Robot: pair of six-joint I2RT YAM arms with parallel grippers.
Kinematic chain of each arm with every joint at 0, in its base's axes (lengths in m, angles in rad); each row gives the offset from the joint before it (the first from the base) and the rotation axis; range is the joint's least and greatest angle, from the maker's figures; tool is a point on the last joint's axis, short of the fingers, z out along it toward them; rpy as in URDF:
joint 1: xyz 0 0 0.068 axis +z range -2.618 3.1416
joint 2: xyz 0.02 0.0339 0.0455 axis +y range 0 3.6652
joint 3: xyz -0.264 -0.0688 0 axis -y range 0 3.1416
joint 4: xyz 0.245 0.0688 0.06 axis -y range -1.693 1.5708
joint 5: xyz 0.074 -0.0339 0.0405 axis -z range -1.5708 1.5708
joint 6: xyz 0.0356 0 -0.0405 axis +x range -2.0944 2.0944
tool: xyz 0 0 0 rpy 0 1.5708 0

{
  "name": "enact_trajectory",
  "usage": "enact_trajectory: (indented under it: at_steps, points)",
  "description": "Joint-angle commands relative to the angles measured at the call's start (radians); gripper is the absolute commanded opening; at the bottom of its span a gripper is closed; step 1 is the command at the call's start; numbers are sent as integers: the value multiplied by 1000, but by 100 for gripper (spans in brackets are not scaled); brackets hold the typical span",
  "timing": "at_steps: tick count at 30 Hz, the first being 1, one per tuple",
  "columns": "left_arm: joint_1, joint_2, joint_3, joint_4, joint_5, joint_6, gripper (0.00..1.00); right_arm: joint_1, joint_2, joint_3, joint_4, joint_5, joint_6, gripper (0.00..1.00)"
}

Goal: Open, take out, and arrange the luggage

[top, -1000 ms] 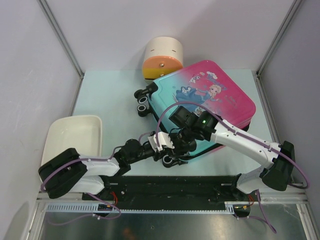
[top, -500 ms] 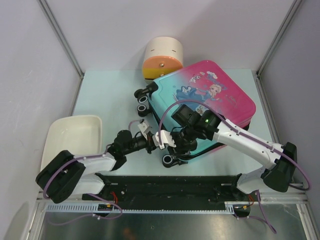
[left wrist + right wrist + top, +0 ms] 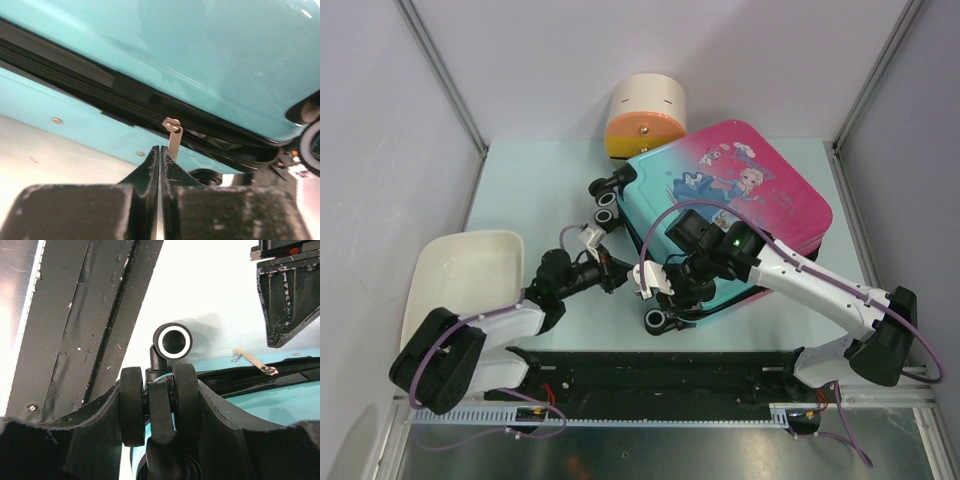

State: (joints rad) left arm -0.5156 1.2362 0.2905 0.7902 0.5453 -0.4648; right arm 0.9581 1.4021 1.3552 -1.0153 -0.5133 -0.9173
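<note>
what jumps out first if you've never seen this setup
The teal-to-pink princess luggage lying flat across the table's middle, with a cream cylindrical box behind its far-left corner. Both arms meet at its near corner: the right gripper clamps a wheel, the left gripper shut beside the zipper pull.

A pale mint desk (image 3: 520,180) stands boxed in by plain, lavender-grey walls on the left (image 3: 380,120), far (image 3: 650,40) and right (image 3: 920,130). Aluminium posts (image 3: 442,75) rise at both far corners. A black plate (image 3: 650,365) lines the near edge, with brushed metal sheeting (image 3: 650,455) nearer still. The light is soft and even.
</note>
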Motion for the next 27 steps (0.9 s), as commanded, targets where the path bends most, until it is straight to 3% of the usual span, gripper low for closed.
enact_trajectory:
  at_steps: [1, 2, 4, 12, 13, 16, 27]
  points:
    - [17, -43, 36, -60, -88, 113, 25, -15, -60, 7, -57, 7, 63, 0]
    - [17, -44, 36, -68, -117, 121, 44, -13, -60, 7, -57, 7, 63, 0]
    - [-1, -55, 30, -78, -148, 162, 62, -15, -61, 5, -57, 7, 64, 0]
    - [-213, -106, 18, -114, -415, 380, 66, -19, -61, 5, -48, 12, 72, 0]
    - [-237, -103, 19, -112, -518, 394, 64, -16, -60, 5, -48, 12, 74, 0]
    - [-296, -61, 42, -114, -641, 413, 63, -19, -58, 5, -43, 12, 78, 0]
    - [-388, 26, 53, -51, -757, 454, 63, -24, -55, 5, -34, 1, 95, 0]
